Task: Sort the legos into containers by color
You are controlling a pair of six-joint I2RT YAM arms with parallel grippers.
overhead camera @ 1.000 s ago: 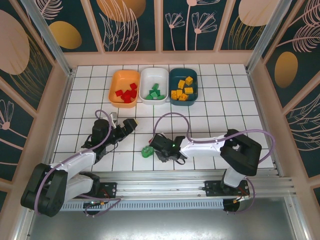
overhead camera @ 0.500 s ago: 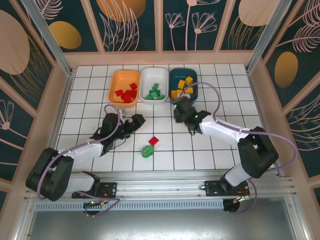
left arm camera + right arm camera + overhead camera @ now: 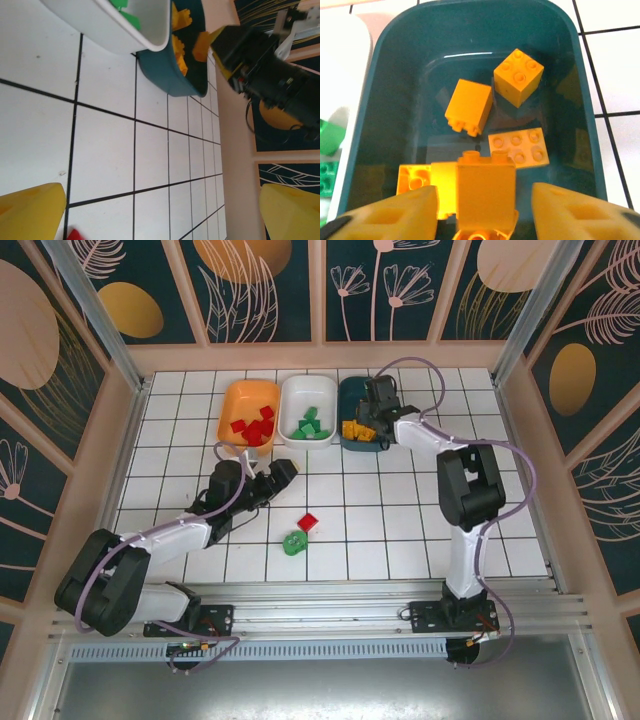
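Looking down into the dark teal bin (image 3: 570, 60), we see a yellow-orange brick (image 3: 486, 187) right between the fingers (image 3: 395, 217) of the right gripper (image 3: 484, 197). The fingers stand a little away from it on both sides, so the jaws are let go and hold nothing. We cannot tell if this brick is dropping or lying on the other yellow-orange ones in the bin.

The left gripper (image 3: 282, 472) hangs low over the white tiles (image 3: 420, 530). Its jaws are wide apart with nothing in them.

Red bricks sit in the orange bin (image 3: 250, 385) and green ones in the white bin (image 3: 300, 392). One red brick (image 3: 308, 523) and one green brick (image 3: 294, 543) lie on the tiles, close together, near the left gripper.

We think these bricks are light, hard and smooth. They will not bend or break, but they can slip or pop out of a pinch. The best hold is on two flat sides, not on the bumpy top. The red brick lies turned like a diamond, so the jaws need to turn to meet its flat sides. The green one looks rounder and may be harder to pinch.

We can read no words or names on the bricks or the bins.
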